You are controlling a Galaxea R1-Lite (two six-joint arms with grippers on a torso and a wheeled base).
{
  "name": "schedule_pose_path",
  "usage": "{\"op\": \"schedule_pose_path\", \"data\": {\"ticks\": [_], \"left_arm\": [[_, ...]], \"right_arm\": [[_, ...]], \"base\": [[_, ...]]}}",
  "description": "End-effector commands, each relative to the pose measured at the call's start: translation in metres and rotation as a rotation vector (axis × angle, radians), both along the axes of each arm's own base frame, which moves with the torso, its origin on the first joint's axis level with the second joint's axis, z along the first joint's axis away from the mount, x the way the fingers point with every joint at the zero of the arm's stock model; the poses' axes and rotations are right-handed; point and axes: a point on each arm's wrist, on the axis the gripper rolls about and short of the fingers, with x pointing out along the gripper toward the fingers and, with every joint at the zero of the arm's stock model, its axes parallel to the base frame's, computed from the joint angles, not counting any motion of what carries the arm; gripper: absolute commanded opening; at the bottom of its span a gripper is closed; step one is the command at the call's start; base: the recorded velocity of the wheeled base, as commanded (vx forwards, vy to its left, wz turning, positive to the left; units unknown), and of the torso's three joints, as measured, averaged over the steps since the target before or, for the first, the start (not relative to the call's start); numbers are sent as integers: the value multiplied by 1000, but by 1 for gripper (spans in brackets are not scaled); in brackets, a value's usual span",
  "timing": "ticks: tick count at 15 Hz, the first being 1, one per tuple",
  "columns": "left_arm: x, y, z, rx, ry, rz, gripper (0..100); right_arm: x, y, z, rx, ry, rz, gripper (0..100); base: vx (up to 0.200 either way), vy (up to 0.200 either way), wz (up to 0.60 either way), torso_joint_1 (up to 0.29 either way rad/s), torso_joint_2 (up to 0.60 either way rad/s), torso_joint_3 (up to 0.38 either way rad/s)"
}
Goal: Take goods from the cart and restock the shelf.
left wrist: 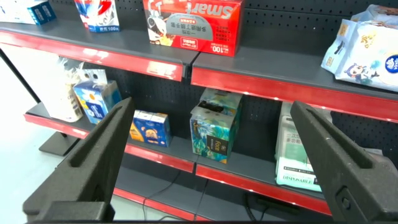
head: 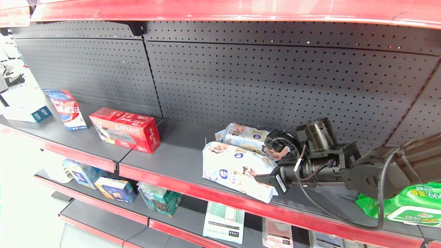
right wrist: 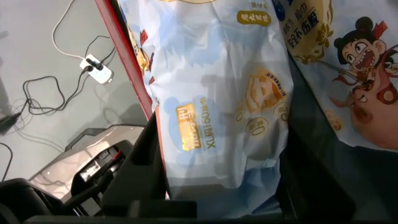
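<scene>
Blue-white pack (head: 237, 168) lies on shelf (head: 179, 151), right hand (right wrist: 221, 143) clamping it.

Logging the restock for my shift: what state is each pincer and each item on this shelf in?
right pincer: shut on front wipes pack
left pincer: open, empty
front wipes pack: lying flat, gripped
rear wipes pack: lying behind it, free
red box: lying on its long side, free
blue-and-white bag: standing, tilted
green pack: lying flat, partly behind the arm
</scene>
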Motion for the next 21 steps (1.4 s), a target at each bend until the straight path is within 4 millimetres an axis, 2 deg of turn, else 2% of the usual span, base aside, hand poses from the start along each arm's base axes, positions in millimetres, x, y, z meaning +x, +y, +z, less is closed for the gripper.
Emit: {"op": "schedule_pose_path", "data": {"ticks": [1, 11, 16, 21], "left_arm": [[0, 0, 0, 1, 1, -1, 100], [0, 0, 0, 1, 1, 0, 100], [0, 0, 0, 1, 1, -1, 100], [0, 0, 0, -1, 1, -1, 100]], "right_arm": [[-3, -3, 7, 10, -17, -4, 0], [-16, -11, 6, -27, -33, 2, 0], [-26, -4, 6, -18, -40, 40, 0], [-35, -1, -3, -4, -56, 59, 0]], "base": [[0, 0, 0, 0, 0, 0], [0, 0, 0, 0, 0, 0], [0, 0, 0, 0, 0, 0], [0, 0, 0, 0, 0, 0]]}}
